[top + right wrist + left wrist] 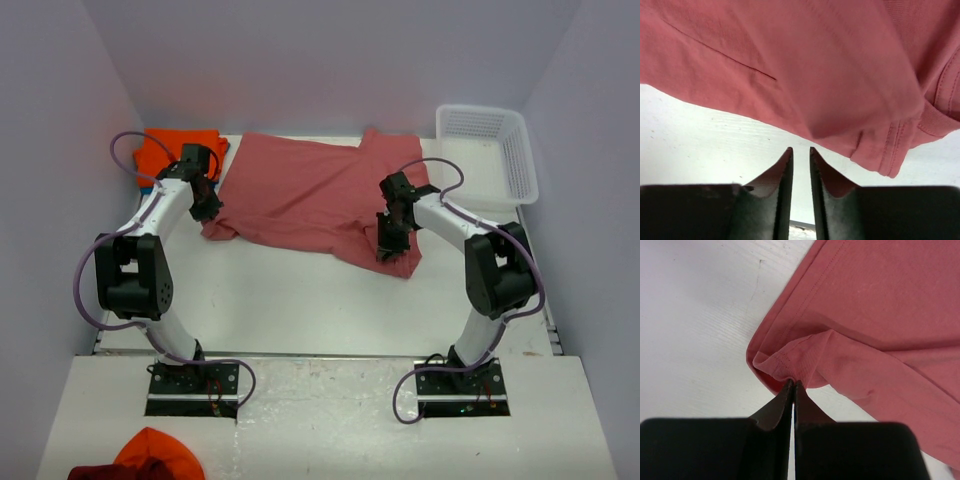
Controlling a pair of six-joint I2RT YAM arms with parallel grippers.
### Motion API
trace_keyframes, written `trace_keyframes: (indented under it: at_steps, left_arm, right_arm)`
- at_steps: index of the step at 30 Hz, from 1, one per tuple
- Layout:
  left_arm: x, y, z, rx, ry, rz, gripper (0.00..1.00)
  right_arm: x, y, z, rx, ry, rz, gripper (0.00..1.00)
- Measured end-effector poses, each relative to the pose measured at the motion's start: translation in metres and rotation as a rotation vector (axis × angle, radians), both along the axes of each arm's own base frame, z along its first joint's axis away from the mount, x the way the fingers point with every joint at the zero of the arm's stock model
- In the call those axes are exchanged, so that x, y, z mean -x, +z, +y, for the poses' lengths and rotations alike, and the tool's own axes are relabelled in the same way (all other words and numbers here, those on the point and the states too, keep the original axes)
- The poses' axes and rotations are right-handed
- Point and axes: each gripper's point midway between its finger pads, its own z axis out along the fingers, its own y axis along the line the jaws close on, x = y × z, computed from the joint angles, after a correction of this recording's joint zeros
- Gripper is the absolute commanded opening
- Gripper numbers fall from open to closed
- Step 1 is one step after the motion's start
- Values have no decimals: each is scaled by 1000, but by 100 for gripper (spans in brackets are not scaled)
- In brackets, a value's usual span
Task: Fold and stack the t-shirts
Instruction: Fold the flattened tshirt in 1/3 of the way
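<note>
The salmon-red t-shirt [300, 195] lies spread across the back middle of the table. My left gripper [207, 208] is at its near left corner. In the left wrist view the left gripper [792, 382] is shut on a bunched fold of the red shirt's hem [790, 360]. My right gripper [388, 247] is over the shirt's near right part. In the right wrist view the right gripper [800, 150] is open by a narrow gap and empty, just short of the red shirt's edge [840, 100]. The orange t-shirt [172, 150] lies folded at the back left, with a thin teal-blue edge [148, 186] under it.
A white lattice basket [488, 150] stands at the back right corner. White walls close in the table on the left, back and right. Orange and dark red cloth [150, 460] lies on the near ledge beside the left arm's base.
</note>
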Motion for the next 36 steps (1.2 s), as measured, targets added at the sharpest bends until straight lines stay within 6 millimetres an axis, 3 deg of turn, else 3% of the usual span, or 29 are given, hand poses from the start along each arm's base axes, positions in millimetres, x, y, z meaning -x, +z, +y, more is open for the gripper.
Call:
trace_keyframes:
  at_steps: [2, 7, 12, 24, 29, 36]
  left_arm:
    - [0, 0, 0, 0, 0, 0, 0]
    - [0, 0, 0, 0, 0, 0, 0]
    - [-1, 0, 0, 1, -1, -6, 0]
    - [-3, 1, -1, 5, -3, -14, 0]
    - [-5, 1, -2, 8, -4, -19, 0]
    - [-5, 2, -3, 15, -8, -21, 0]
  right_arm:
    - [0, -1, 0, 1, -9, 1, 38]
    - [1, 1, -8, 35, -46, -23, 52]
    - [-7, 15, -14, 45, -105, -82, 52]
    - [-36, 18, -42, 1, -304, -109, 47]
    - [-40, 9, -53, -2, -341, -82, 44]
    - [-36, -7, -52, -1, -338, -26, 40]
